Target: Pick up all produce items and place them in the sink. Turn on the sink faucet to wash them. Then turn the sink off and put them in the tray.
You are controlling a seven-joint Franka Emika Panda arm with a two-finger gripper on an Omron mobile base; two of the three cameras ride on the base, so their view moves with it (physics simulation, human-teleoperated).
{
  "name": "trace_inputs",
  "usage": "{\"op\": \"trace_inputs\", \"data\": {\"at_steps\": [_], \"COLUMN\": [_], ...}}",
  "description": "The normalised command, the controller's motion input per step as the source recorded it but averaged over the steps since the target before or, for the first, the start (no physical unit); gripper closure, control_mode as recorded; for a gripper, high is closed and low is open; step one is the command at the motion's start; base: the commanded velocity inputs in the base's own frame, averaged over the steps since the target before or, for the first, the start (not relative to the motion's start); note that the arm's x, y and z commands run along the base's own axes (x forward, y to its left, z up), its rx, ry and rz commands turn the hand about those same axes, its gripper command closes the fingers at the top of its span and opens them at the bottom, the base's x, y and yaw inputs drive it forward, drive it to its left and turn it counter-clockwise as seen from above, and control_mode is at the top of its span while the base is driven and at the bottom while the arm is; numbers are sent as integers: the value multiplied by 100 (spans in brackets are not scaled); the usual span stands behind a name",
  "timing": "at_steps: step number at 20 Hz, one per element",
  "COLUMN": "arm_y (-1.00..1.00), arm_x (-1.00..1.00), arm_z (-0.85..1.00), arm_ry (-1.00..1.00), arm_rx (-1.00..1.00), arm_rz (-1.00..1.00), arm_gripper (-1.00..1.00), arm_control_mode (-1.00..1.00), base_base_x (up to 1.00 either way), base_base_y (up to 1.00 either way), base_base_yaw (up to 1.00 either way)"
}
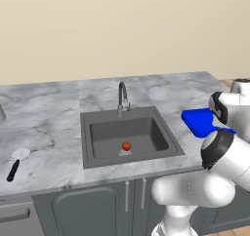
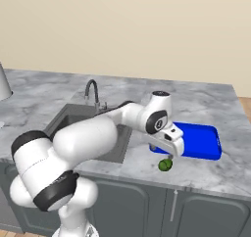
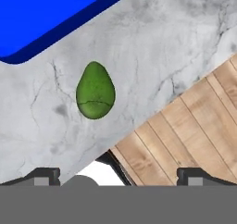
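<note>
A red-orange produce item (image 1: 126,146) lies on the floor of the sink (image 1: 93,142), close to the drain. The green produce item (image 2: 164,165) (image 3: 95,91) lies on the marble counter near its front edge, just in front of the blue tray (image 2: 196,140) (image 3: 41,15) (image 1: 197,122). My gripper (image 2: 167,156) (image 3: 118,177) hangs right above the green item, open, its fingertips (image 3: 44,174) spread wide with nothing between them. The sink faucet (image 1: 122,96) (image 2: 91,91) stands behind the basin, and no water shows.
A black-handled utensil with a white head (image 1: 17,163) lies on the counter left of the sink. The counter's front edge runs just beside the green item, with wooden floor (image 3: 194,126) below. My arm reaches across the sink's right side.
</note>
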Motion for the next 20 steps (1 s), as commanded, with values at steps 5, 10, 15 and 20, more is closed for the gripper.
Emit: {"op": "trace_inputs", "data": {"at_steps": [5,10,15,20], "arm_y": [-14,-16,-10,-1], "arm_x": [36,31,26,16], "arm_z": [-24,-22,-24,-27], "arm_ry": [11,9,7,6], "arm_rx": [0,0,2,3], "arm_rz": [0,0,3,5], "arm_gripper": [-100,-100,-100,-100], "arm_control_mode": [-100,-100,-100,-100], "base_base_x": [0,0,0,0], "base_base_y": [0,0,0,0], "base_base_yaw": [0,0,0,0]}}
